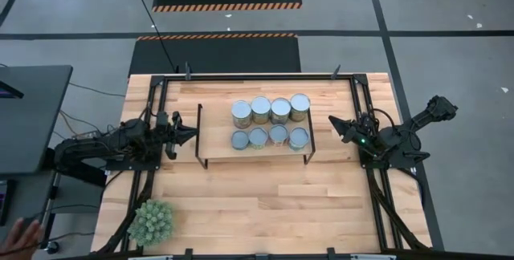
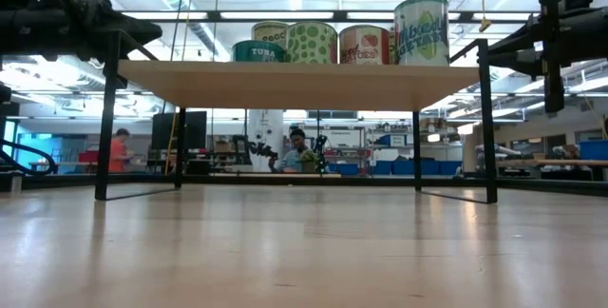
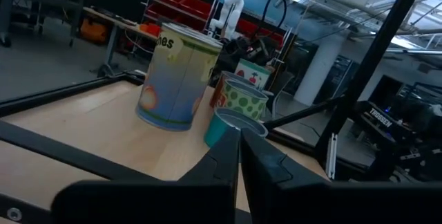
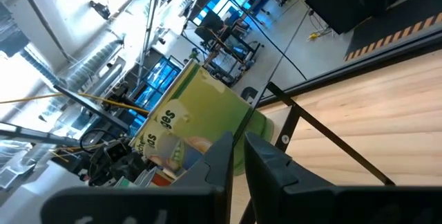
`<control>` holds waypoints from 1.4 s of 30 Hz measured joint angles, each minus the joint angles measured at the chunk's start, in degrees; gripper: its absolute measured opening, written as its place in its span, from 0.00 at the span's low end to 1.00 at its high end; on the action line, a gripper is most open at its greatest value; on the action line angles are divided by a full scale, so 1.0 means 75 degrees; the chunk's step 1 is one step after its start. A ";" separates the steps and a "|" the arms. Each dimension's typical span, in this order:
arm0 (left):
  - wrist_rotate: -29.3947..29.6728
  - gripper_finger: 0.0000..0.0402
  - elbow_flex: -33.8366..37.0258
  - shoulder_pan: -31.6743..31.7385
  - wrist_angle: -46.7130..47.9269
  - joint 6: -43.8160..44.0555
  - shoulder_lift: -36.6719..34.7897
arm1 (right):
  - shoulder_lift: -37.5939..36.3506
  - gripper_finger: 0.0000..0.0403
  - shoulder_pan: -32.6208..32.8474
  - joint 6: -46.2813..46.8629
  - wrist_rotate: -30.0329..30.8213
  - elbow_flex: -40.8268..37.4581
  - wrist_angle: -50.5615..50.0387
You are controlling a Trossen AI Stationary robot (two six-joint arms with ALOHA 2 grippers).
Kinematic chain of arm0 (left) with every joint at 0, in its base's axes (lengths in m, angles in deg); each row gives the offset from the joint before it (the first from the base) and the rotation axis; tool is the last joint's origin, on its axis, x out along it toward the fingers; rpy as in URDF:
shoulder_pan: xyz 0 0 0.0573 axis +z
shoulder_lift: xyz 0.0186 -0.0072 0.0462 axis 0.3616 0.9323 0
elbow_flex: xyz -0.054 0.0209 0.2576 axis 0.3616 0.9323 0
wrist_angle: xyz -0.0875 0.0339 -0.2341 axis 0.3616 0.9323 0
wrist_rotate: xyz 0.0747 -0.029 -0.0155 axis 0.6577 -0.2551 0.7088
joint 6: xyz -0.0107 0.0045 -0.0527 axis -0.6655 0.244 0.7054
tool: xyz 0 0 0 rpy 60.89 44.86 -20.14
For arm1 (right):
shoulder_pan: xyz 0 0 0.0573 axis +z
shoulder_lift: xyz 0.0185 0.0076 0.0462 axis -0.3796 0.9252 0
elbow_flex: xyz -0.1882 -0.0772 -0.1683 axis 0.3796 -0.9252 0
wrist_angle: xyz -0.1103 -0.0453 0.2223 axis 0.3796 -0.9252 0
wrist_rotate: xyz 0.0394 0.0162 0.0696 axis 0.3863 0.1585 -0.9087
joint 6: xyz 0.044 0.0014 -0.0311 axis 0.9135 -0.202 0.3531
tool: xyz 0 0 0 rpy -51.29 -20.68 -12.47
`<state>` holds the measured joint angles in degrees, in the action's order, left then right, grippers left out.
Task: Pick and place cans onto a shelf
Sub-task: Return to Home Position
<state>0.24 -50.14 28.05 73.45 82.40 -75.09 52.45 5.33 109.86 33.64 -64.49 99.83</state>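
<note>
Several cans stand upright in two rows on the shelf, a light board on thin black legs at the table's middle. The low view shows them on top of the board. My left gripper hovers just off the shelf's left end, shut and empty, pointing level at the cans. My right gripper hovers off the shelf's right end, also shut and empty, facing a yellow-green can. In both wrist views the fingertips lie together.
A spiky green plant ball sits at the table's near left corner. Black frame rails run along the table's sides. Bare wood lies between shelf and near edge. A person's hand shows off the table, at the left.
</note>
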 joint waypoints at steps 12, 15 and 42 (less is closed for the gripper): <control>0.0000 0.06 -0.0005 0.0000 -0.0009 0.0003 0.0000 | 0.0000 0.10 0.0000 0.0003 0.0001 0.0000 0.0001; 0.0000 0.06 -0.0006 0.0000 -0.0009 0.0003 0.0000 | 0.0000 0.10 0.0000 0.0003 0.0000 0.0000 -0.0002; -0.0003 0.06 -0.0012 0.0000 -0.0015 0.0008 0.0000 | 0.0000 0.10 0.0000 0.0003 0.0000 0.0000 -0.0002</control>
